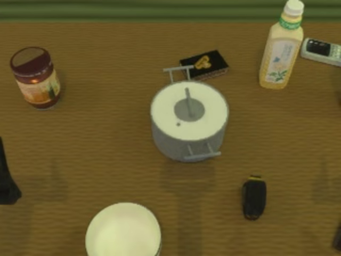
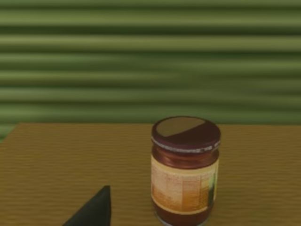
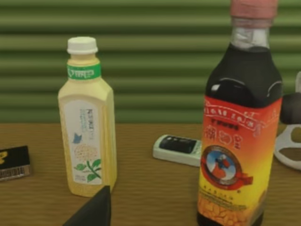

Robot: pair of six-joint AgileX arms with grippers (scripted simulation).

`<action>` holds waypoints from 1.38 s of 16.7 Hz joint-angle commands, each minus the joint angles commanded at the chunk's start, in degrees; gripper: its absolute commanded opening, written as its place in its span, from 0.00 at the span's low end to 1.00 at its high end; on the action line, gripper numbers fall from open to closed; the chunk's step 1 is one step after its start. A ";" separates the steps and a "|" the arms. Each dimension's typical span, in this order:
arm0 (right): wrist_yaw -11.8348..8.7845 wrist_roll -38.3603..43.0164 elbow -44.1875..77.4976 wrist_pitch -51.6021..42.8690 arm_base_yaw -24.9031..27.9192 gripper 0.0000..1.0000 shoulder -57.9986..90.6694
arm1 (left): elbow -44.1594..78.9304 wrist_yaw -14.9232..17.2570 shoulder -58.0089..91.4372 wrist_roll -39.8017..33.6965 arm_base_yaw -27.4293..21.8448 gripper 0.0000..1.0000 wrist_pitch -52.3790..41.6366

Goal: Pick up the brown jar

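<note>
The brown jar (image 1: 35, 77) stands upright at the far left of the table, with a dark reddish body, a brown lid and an orange-and-cream label. In the left wrist view the jar (image 2: 185, 172) is straight ahead and close. My left gripper (image 1: 6, 182) sits at the table's left edge, nearer than the jar and apart from it. One dark finger (image 2: 95, 211) shows well to the side, nothing touching it, so the gripper is open and empty. My right gripper (image 1: 337, 237) is parked at the right edge, open, with one finger (image 3: 95, 211) showing.
A grey lidded pot (image 1: 189, 124) fills the middle, with a black box (image 1: 204, 64) behind it. A pale-yellow bottle (image 1: 281, 48) and a remote (image 1: 321, 50) stand far right. A white bowl (image 1: 123, 230) and a black object (image 1: 254, 198) lie near the front. A dark sauce bottle (image 3: 240, 132) stands close to the right gripper.
</note>
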 joint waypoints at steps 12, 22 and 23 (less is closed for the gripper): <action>0.00 0.00 0.00 0.00 0.00 1.00 0.00 | 21.09 0.98 23.03 7.79 0.00 1.00 -14.23; 0.00 0.00 0.00 0.00 0.00 1.00 0.00 | 68.84 3.04 75.50 25.74 0.04 1.00 -46.68; 0.00 0.00 0.00 0.00 0.00 1.00 0.00 | 74.30 3.23 81.20 27.74 0.08 1.00 -50.16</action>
